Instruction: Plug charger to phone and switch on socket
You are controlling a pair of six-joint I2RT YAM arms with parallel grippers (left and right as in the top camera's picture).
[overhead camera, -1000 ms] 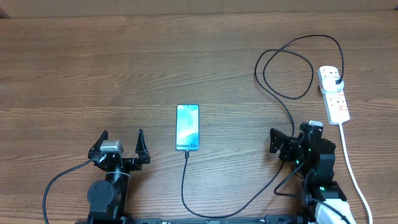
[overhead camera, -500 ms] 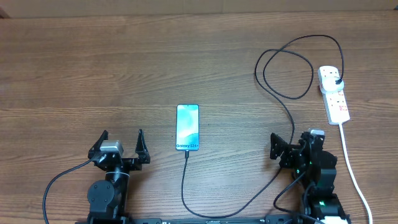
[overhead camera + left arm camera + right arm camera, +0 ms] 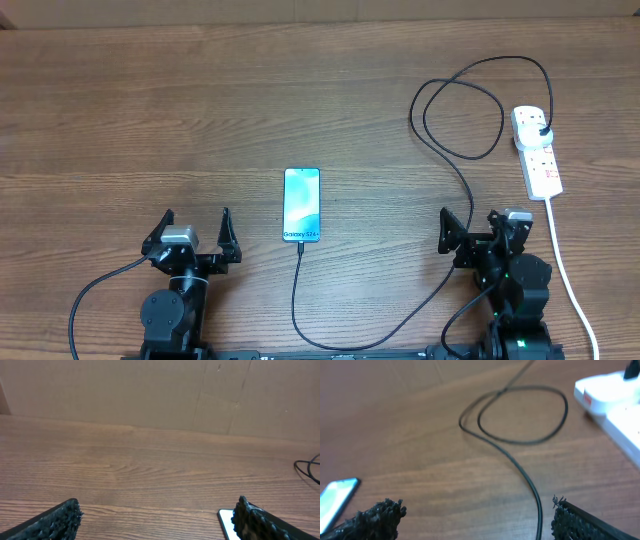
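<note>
between phone [image 3: 301,204] and socket [image 3: 537,152], looped charger [image 3: 294,295]

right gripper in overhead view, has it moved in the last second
Yes. The right gripper has risen a little and turned, staying over about the same spot on the table.

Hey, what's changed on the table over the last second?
The right claw, open and empty, rose slightly and turned. Nothing was grasped or released. The left claw, the slim lit-screen smartphone, the thin black charger cable and the white power strip stayed put.
</note>
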